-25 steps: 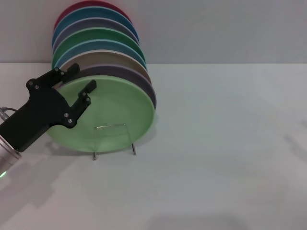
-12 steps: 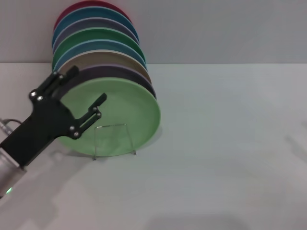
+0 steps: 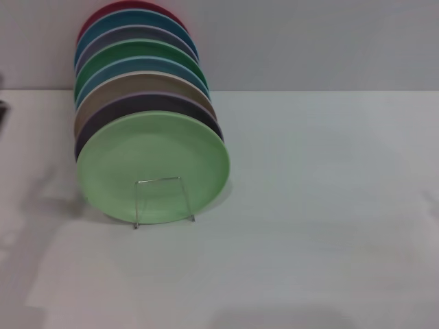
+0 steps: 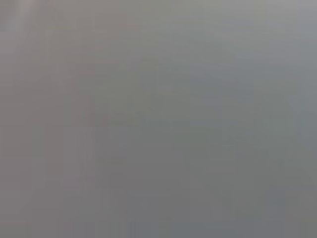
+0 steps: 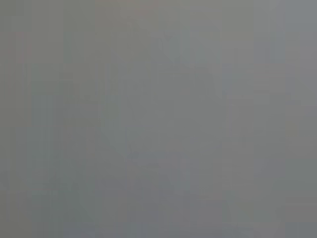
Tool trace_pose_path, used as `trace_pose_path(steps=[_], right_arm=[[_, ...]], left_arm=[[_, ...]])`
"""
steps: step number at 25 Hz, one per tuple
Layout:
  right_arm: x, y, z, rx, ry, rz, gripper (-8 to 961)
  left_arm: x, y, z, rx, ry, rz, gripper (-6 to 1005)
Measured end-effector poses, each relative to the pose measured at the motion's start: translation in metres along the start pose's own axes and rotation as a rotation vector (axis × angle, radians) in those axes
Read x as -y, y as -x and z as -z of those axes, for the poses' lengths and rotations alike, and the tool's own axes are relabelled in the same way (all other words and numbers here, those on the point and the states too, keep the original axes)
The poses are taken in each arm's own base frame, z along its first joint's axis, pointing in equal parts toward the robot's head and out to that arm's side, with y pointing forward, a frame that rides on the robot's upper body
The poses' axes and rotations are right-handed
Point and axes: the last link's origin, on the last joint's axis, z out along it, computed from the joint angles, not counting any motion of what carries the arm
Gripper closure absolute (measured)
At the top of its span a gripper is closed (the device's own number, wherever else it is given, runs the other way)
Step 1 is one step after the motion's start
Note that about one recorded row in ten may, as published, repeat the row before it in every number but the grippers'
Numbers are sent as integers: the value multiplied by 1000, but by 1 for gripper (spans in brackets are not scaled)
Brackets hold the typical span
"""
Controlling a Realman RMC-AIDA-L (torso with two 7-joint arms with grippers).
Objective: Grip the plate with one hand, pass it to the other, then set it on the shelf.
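The pale mint-green plate [image 3: 152, 166] stands on edge at the front of the thin wire shelf [image 3: 162, 200], leaning back against the row of plates behind it. The shelf's rectangular front loop crosses the plate's lower part. Neither gripper shows in the head view. Both wrist views hold only a plain grey blur, with no fingers and no object in them.
Behind the mint plate stand several more plates in a row: a dark purple plate [image 3: 137, 104], a tan plate [image 3: 130, 87], a blue plate [image 3: 137, 66], an emerald-green plate [image 3: 134, 51] and others back to the wall. White tabletop [image 3: 322, 205] stretches to the right and front.
The left gripper, which was only partly open around the mint plate's left rim, has drawn away to the left and out of view. The plate stays on the shelf, now standing free.
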Motion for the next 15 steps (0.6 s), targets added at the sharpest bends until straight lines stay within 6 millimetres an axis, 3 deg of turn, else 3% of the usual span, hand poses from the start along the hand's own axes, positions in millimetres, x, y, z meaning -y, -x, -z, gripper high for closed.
trace_pose_path(steps=[1, 2, 7, 15], right_arm=[[0, -3, 3, 10, -33, 29, 186], [2, -10, 8, 35, -125, 85, 186], [9, -29, 19, 51, -366, 117, 187], [15, -56, 15, -57, -478, 115, 187]], left_arm=[[5, 3, 2, 19, -26, 24, 269], [23, 15, 8, 95, -120, 77, 264], [49, 41, 24, 267, -301, 193, 266], [54, 61, 47, 440, -369, 212, 274]])
